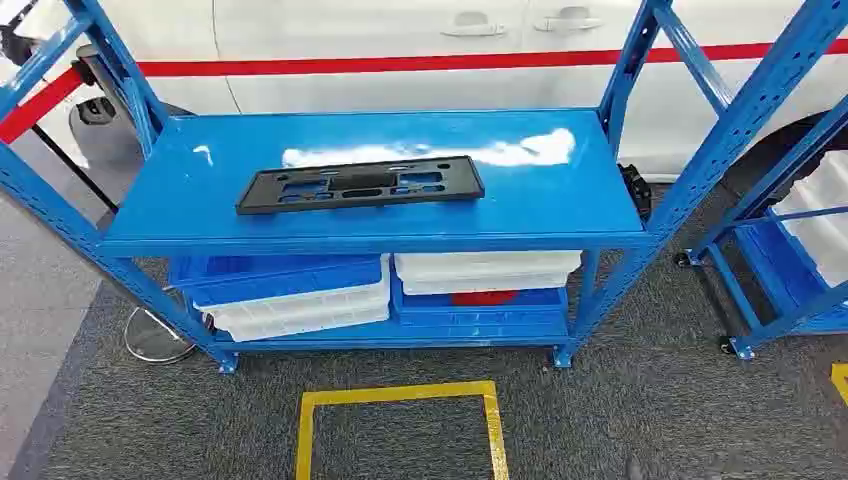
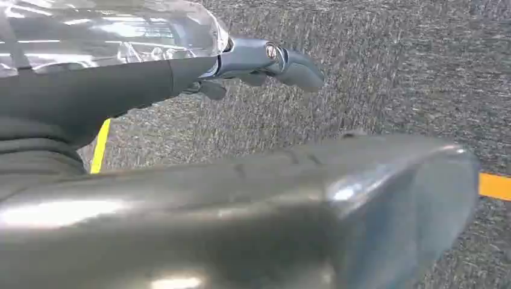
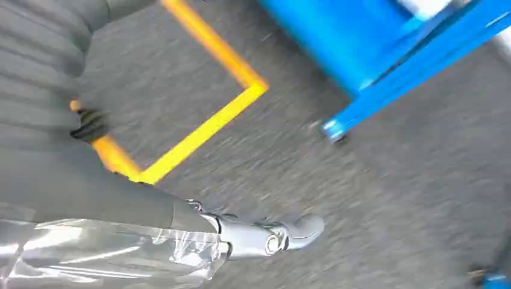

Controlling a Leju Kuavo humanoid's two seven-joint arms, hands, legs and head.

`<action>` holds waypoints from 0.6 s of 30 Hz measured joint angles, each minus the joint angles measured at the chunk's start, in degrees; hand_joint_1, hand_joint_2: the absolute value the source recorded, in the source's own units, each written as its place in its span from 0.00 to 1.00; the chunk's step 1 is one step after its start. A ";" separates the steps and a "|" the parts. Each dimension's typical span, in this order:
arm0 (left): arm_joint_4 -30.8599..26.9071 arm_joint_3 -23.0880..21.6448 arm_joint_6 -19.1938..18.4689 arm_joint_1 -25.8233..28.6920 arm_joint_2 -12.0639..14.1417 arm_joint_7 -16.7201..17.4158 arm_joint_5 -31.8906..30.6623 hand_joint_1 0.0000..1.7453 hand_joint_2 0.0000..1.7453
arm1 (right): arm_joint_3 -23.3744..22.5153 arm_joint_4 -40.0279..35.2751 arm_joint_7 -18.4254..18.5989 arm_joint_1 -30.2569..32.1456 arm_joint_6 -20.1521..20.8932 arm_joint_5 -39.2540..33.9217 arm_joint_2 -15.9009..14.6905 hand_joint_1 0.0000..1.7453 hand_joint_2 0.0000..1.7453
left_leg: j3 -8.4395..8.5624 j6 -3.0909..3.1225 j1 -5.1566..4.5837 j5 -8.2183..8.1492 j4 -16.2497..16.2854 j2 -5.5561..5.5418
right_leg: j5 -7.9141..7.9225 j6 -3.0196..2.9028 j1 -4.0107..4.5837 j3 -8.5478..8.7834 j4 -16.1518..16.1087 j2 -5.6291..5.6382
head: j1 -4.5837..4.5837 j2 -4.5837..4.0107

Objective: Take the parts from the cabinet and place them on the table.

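We face a blue rack [image 1: 620, 225] whose top shelf carries the task's thing, a flat black plastic part [image 1: 360, 185], lying near the shelf's middle with its long axis running left to right, its left end slightly nearer us than its right. The lower shelf holds blue and white bins [image 1: 290, 295]; a yellow floor square [image 1: 398, 425] lies on the grey carpet before the rack. Both arms are at our sides, so the part lies forward of and above either hand. The left hand [image 2: 265, 63] points down over the carpet, and the right hand [image 3: 283, 235] is moving, tilted well off straight down, near the rack's foot [image 3: 333, 129]. Each holds nothing; only the thumb side of each is plain, so we cannot tell how far the fingers are spread. We judge neither hand clearly nearer, since the part sits almost centred. The coming reach, in our judgement, calls for raising an arm to shelf height and meeting the part across its narrow width.
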 joint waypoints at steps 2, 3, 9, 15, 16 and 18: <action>0.02 -0.31 0.02 -0.05 -0.09 -0.20 0.00 0.00 0.00 | -1.43 -3.42 -0.18 0.33 1.43 0.75 0.83 0.00 1.00 | 0.00 0.00 0.00 0.00 0.00 0.00 | 0.00 0.00 0.00 0.00 0.00 0.00 | 0.00 0.00; 0.02 -0.33 0.02 -0.06 -0.13 -0.20 0.02 0.00 0.00 | -1.65 -4.06 -0.22 0.46 1.69 0.92 0.99 0.00 1.00 | 0.00 0.00 0.00 0.00 0.00 0.00 | 0.00 0.00 0.00 0.00 -0.01 0.00 | 0.00 0.00; 0.09 -0.63 0.02 -0.19 -0.28 -0.44 0.09 0.00 0.00 | -2.76 -15.84 -2.03 2.43 5.29 4.13 3.21 0.00 1.00 | 0.00 0.00 0.00 0.00 0.00 0.01 | 0.00 0.00 0.00 0.00 -0.02 0.04 | 0.00 0.00; 0.11 -0.89 0.00 -0.28 -0.52 -0.48 0.06 0.00 0.00 | -1.49 -28.60 -4.44 5.06 3.35 7.21 3.74 0.00 1.00 | 0.00 0.00 0.00 0.00 0.00 0.00 | 0.00 0.00 0.00 0.03 -0.03 0.02 | 0.00 0.00; 0.13 -0.98 -0.04 -0.28 -0.55 -0.48 0.04 0.00 0.00 | -0.99 -30.57 -4.74 5.52 2.78 7.61 3.74 0.00 1.00 | 0.00 0.00 0.00 0.00 0.00 0.00 | 0.00 0.00 0.00 0.03 -0.03 0.02 | 0.00 0.00; 0.26 -1.36 -0.06 -0.33 -0.61 -0.48 0.00 0.00 0.00 | 0.19 -34.70 -5.42 6.50 1.71 8.44 3.74 0.00 1.00 | 0.00 0.00 0.00 0.00 0.00 0.00 | 0.00 0.01 -0.01 0.03 -0.04 0.02 | 0.00 0.00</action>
